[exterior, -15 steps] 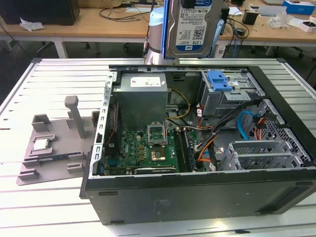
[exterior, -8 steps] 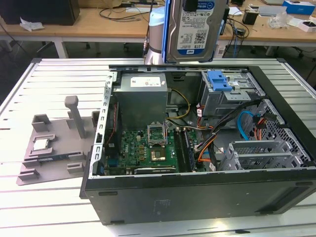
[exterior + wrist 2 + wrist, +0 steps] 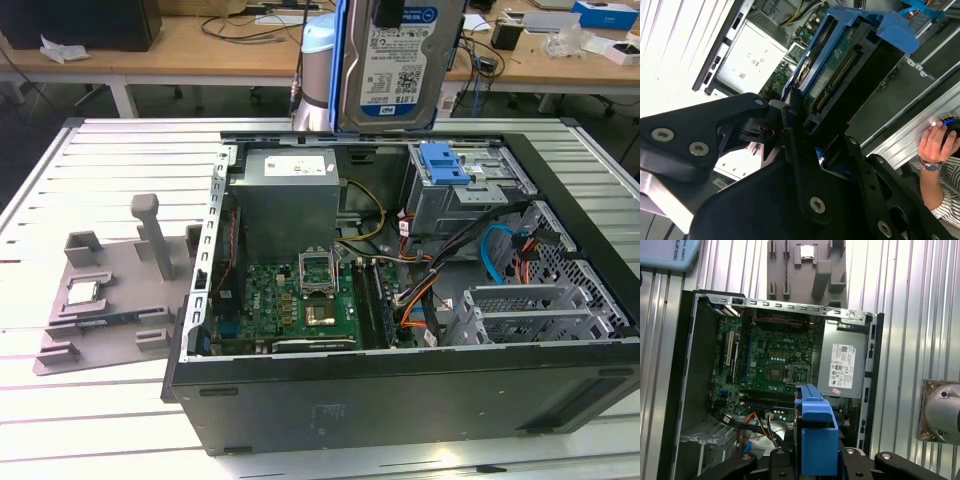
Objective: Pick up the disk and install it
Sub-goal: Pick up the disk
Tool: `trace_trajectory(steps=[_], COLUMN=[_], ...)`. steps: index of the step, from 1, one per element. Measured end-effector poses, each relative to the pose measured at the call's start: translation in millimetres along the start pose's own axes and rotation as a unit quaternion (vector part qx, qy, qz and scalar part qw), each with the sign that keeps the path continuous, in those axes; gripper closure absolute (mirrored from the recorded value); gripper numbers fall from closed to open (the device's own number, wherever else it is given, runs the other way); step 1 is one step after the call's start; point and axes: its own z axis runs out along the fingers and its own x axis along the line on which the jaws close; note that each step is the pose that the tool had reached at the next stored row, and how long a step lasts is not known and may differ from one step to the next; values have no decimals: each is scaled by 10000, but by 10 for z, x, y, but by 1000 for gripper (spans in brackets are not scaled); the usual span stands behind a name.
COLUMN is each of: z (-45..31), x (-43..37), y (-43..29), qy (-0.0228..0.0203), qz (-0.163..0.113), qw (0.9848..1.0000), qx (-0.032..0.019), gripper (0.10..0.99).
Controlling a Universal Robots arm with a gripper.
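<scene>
The disk (image 3: 400,65), a silver hard drive with a white-and-blue label in a blue carrier bracket, hangs upright in the air above the back of the open computer case (image 3: 400,400) in the exterior view. My gripper (image 3: 388,12) is shut on its upper edge. In the second wrist view the black fingers (image 3: 760,107) clamp the end of the disk (image 3: 835,65), its green circuit board side and connector showing. The first wrist view looks down past the blue carrier (image 3: 815,440) into the case. A drive bay with a blue latch (image 3: 445,160) sits below the disk.
Inside the case are the motherboard (image 3: 300,300), the grey power supply (image 3: 290,195), orange and blue cables (image 3: 500,250) and metal cages. A grey fixture (image 3: 100,300) holding a small square chip (image 3: 82,292) lies at the exterior view's left. A person's hand (image 3: 937,145) rests beside the case.
</scene>
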Motion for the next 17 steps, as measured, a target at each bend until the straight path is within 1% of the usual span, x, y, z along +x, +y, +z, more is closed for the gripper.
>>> trace_trajectory(steps=[3,6,17], z=[1,2,5], x=[62,103,226], y=[6,11,23], qy=[0,0,0], qz=[0,0,0], qw=[10000,10000,10000], qx=[0,0,0], gripper=[718,718,718])
